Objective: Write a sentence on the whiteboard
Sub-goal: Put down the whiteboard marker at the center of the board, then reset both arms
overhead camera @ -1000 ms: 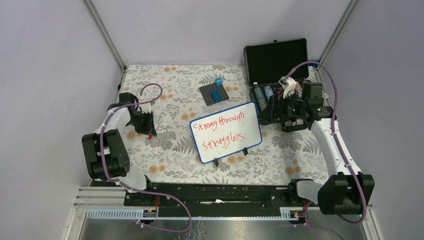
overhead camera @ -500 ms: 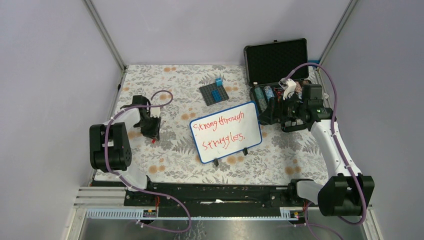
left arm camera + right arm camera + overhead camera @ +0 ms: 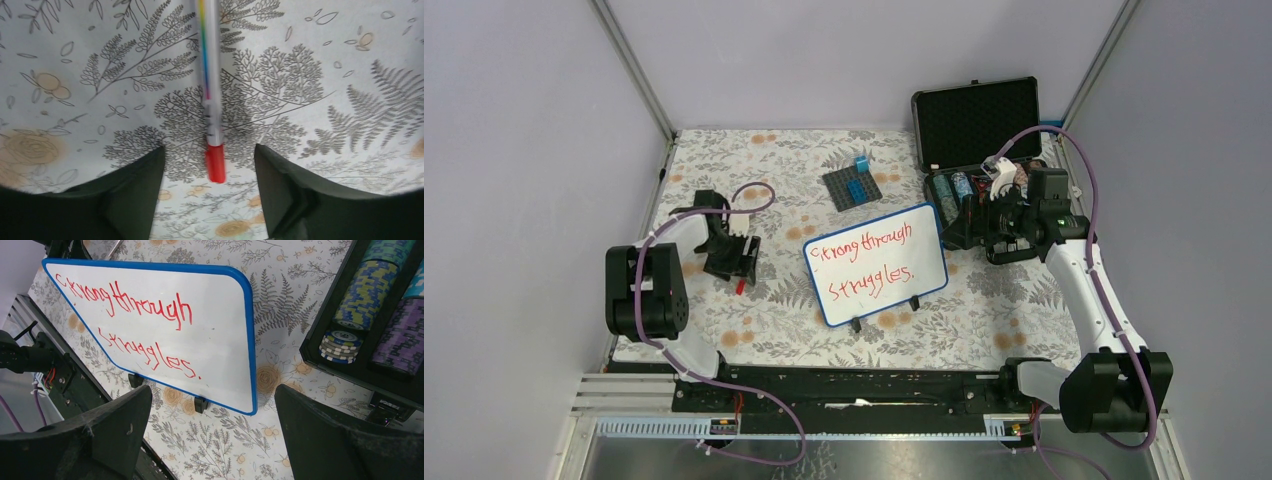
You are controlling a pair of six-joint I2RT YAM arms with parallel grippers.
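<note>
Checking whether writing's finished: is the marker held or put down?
Put down: the marker lies on the tablecloth; the left gripper straddles it, open.

Whiteboard (image 3: pixel 876 262): blue rim, rounded corners, black feet at near edge, angled; red handwriting "Strong through struggles."

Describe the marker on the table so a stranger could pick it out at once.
Start at the whiteboard standing mid-table on the floral cloth, then look to its left, where the left gripper points down. Between its open jaws lies the marker on the cloth: a slim white pen with a rainbow stripe and red cap, the only pen-shaped thing there.
</note>
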